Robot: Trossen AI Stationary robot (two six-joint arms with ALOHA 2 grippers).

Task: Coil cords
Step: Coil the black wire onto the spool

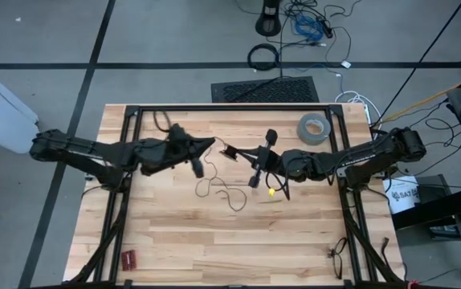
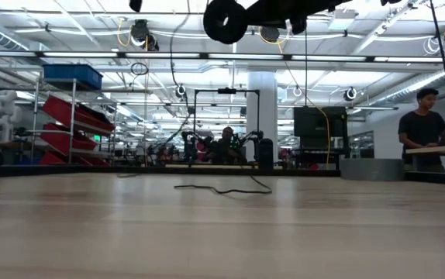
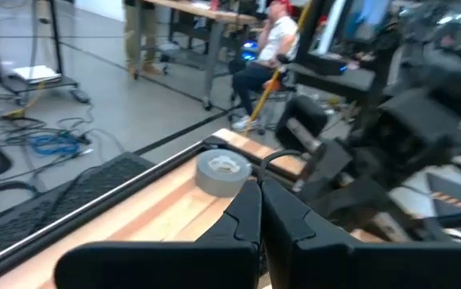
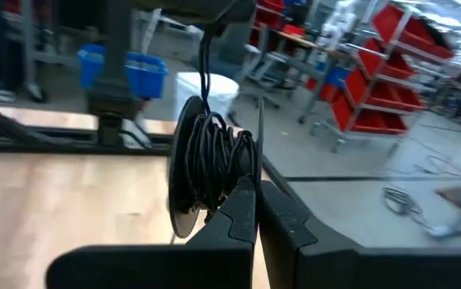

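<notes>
Right gripper: your fingers are clenched on a coiled bundle of the cords, held above the table centre. Left gripper: fingers clenched on a thin strand. Loose wire trails on the table between the arms. Grey tape roll sits near the far right edge.

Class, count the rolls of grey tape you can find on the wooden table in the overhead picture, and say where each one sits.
1. The grey tape roll lies flat near the table's far right corner, just beyond the right arm. None other shows, though the arms could hide one.
</notes>
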